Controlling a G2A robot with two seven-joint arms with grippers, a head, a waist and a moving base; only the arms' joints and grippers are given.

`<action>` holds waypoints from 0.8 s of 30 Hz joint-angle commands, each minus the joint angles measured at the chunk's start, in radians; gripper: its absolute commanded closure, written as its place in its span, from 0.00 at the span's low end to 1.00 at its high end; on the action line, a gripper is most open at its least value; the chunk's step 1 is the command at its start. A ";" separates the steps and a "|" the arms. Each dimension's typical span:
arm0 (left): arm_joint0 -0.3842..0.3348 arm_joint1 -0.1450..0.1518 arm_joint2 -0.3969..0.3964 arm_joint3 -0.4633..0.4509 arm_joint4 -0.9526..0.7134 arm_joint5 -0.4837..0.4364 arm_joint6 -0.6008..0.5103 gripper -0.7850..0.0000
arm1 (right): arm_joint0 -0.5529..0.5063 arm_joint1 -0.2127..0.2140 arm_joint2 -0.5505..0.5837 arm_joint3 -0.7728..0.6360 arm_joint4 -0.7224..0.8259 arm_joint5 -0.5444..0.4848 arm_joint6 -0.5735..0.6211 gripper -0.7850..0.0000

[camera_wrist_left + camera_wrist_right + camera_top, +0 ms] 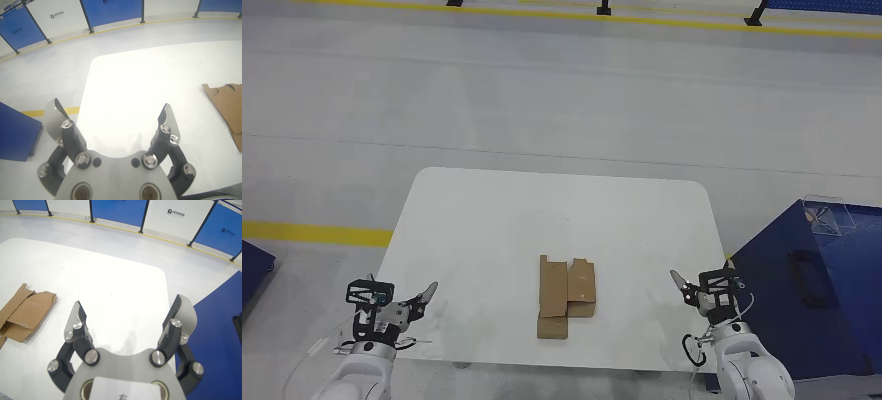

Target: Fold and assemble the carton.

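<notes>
Carton (pixel 565 298) is lying flat near the tabletop's (pixel 492 220) robot-side edge; left gripper (pixel 111 103) and right gripper (pixel 128 298) are hovering wide, empty, to either side of the carton.

Flattened carton (pixel 226 106) runs off the frame in the left wrist view, its far panels cut away. The right wrist view crops it too, losing one end. Seen from above, its overlapping panels hide the layers beneath, and creases and flaps are too small to make out. The body of the left gripper (pixel 111 103) covers part of the near edge of the surface (pixel 132 75). Beside the surface's right edge, a blue cabinet (pixel 842 330) is cut off by the picture's border, and a clear item (pixel 825 213) on it is too small to identify.
</notes>
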 commanded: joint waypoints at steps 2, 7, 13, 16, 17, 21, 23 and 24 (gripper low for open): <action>0.000 0.000 0.000 0.000 0.000 0.000 0.000 0.00 | 0.000 0.000 0.000 0.000 0.000 0.000 0.000 0.00; 0.000 0.000 0.000 0.000 0.000 0.000 0.000 0.00 | 0.021 0.004 0.040 -0.046 0.267 -0.178 0.239 0.00; 0.000 0.000 0.000 0.000 0.000 0.000 0.000 0.00 | 0.170 0.035 0.166 0.013 1.003 -0.364 0.926 0.00; 0.000 0.000 0.000 0.000 0.000 0.000 0.000 0.00 | 0.336 0.053 0.153 0.170 1.278 -0.285 1.269 0.00; 0.000 0.000 0.000 0.000 0.000 0.000 0.000 0.00 | 0.398 0.057 0.135 0.236 1.338 -0.249 1.359 0.00; 0.000 0.000 0.000 0.000 0.000 0.000 0.000 0.00 | 0.618 0.056 -0.006 0.519 1.448 -0.194 1.542 0.00; 0.000 0.000 0.000 0.000 0.000 0.000 0.000 0.00 | 0.686 0.049 -0.090 0.625 1.466 -0.215 1.542 0.00; 0.000 0.000 0.000 0.000 0.000 0.000 0.000 0.00 | 0.713 0.045 -0.131 0.672 1.481 -0.226 1.542 0.00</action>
